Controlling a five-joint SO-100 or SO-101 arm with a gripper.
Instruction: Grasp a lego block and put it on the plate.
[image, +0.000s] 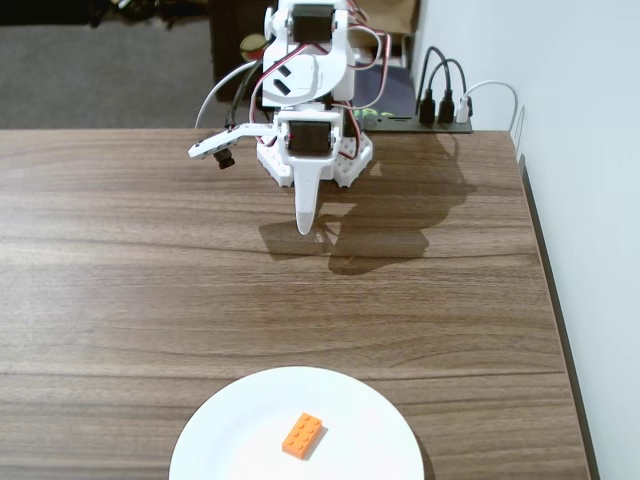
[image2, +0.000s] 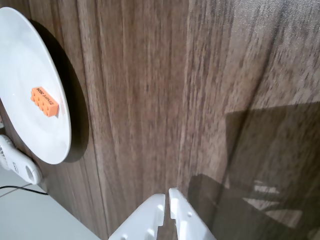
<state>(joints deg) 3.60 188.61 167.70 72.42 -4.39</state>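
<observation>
The orange lego block (image: 302, 435) lies flat on the white plate (image: 230, 440) at the near edge of the table in the fixed view. The wrist view shows the same lego block (image2: 44, 101) on the plate (image2: 20, 60) at the far left. My white gripper (image: 304, 228) hangs point-down near the arm's base at the back of the table, far from the plate. In the wrist view the gripper (image2: 167, 195) enters from the bottom edge with its fingers nearly touching and nothing between them.
The arm's base (image: 315, 160) stands at the back of the wooden table (image: 120, 270). A black hub with cables (image: 440, 115) sits at the back right. The table's right edge (image: 550, 300) runs along a white wall. A white object (image2: 17, 162) lies beyond the plate.
</observation>
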